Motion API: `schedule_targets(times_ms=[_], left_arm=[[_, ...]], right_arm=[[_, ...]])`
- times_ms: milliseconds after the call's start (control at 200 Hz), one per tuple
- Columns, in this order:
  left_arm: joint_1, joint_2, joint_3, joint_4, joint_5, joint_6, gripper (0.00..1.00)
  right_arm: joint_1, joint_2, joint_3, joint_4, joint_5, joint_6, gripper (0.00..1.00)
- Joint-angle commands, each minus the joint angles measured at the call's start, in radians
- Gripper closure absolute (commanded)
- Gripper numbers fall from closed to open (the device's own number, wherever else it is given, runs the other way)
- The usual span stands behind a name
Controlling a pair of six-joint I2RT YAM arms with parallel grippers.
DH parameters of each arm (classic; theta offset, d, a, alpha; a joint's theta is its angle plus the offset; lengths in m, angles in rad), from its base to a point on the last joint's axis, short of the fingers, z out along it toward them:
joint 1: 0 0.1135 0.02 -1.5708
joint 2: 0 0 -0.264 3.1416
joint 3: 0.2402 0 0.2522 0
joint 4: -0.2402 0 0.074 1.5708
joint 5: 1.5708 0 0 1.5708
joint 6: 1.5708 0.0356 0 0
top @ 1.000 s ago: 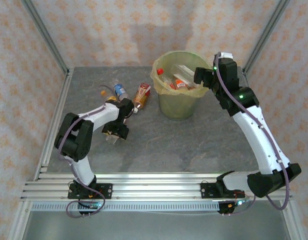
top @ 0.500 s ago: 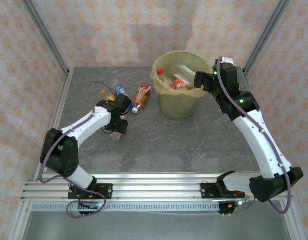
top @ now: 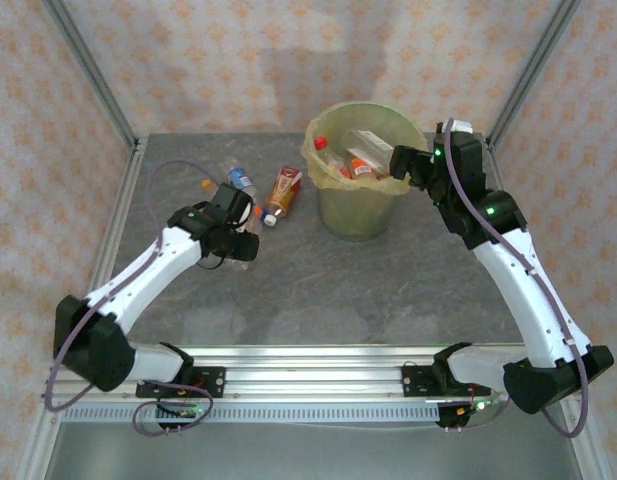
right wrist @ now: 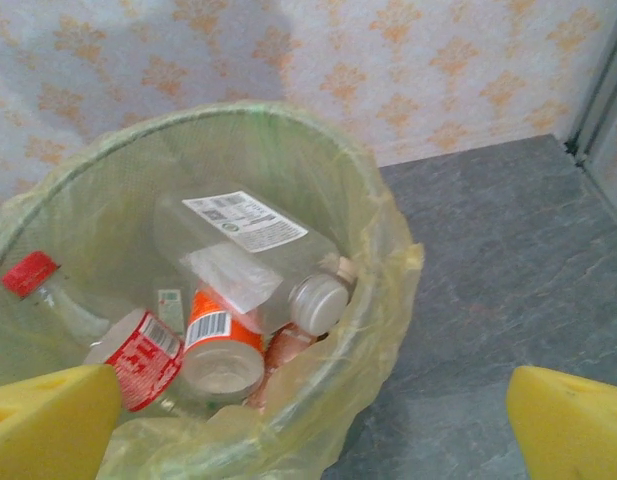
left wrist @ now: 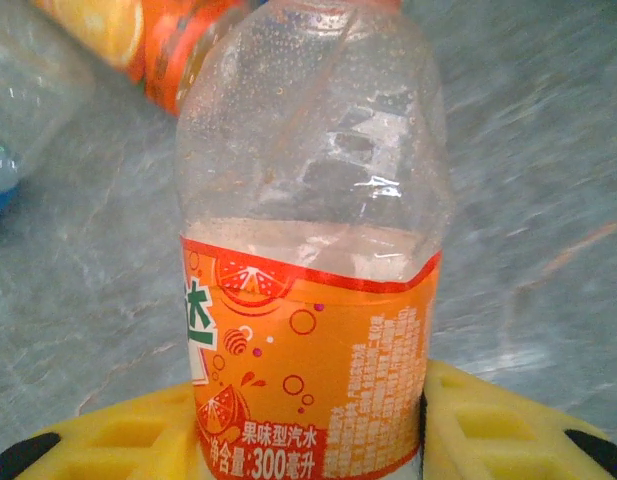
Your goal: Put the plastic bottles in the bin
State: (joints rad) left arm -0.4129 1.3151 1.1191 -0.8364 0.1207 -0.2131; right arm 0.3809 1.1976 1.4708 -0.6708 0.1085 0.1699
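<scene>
left end effector point(left wrist: 310, 440): pinching orange-label bottle point(left wrist: 308, 300); right end effector point(right wrist: 313, 425): spread wide over bin point(right wrist: 386, 235) rim

Pale wallpaper point(top: 288, 50) with orange floral motifs covers far and side walls; grey, seemingly marbled tabletop point(top: 388, 290); aluminium rails point(top: 318, 372) nearest.

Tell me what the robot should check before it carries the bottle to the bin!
1. Left claw shut on the orange-label bottle: ok.
2. Bottle lifted off the table: cannot tell.
3. Room in the bin: ok, the bottles inside lie below its rim.
4. Right claw open and holding nothing: ok, though it hangs at the bin's rim.
5. Low path to the bin: not ok, a loose bottle lies between, so probably lift over it.
</scene>
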Motion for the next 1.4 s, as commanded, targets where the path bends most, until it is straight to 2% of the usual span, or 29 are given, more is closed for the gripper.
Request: schedule_targets(times_ms=[0, 160, 335, 470, 696, 826, 1161, 1266, 1396], left_arm=[[-0.009, -0.104, 0.012, 0.100, 0.073, -0.017, 0.56], [-0.013, -0.217, -0.001, 0.298, 0.146, -0.031, 0.57], [-0.017, -0.238, 0.032, 0.485, 0.216, -0.028, 0.57], [-0.032, -0.204, 0.081, 0.592, 0.276, -0.019, 0.57], [-0.074, -0.090, 0.187, 0.667, 0.326, 0.007, 0.58], [-0.086, -0.035, 0.235, 0.717, 0.357, 0.007, 0.58], [-0.120, 0.082, 0.371, 0.724, 0.408, 0.035, 0.59], [-0.130, 0.102, 0.394, 0.721, 0.412, 0.043, 0.59], [-0.131, 0.110, 0.403, 0.714, 0.405, 0.049, 0.58]], right_arm=[[0.008, -0.038, -0.016, 0.048, -0.122, 0.059, 0.01], [0.008, -0.033, -0.036, 0.146, -0.313, 0.142, 0.01], [0.030, 0.015, -0.014, 0.244, -0.489, 0.194, 0.01], [0.087, 0.075, 0.066, 0.244, -0.514, 0.165, 0.01], [0.164, 0.201, 0.238, 0.224, -0.543, 0.091, 0.01], [0.177, 0.264, 0.316, 0.209, -0.555, 0.071, 0.01], [0.182, 0.364, 0.401, 0.226, -0.599, 0.081, 0.00], [0.182, 0.388, 0.423, 0.220, -0.600, 0.076, 0.07], [0.183, 0.399, 0.435, 0.208, -0.579, 0.063, 0.28]])
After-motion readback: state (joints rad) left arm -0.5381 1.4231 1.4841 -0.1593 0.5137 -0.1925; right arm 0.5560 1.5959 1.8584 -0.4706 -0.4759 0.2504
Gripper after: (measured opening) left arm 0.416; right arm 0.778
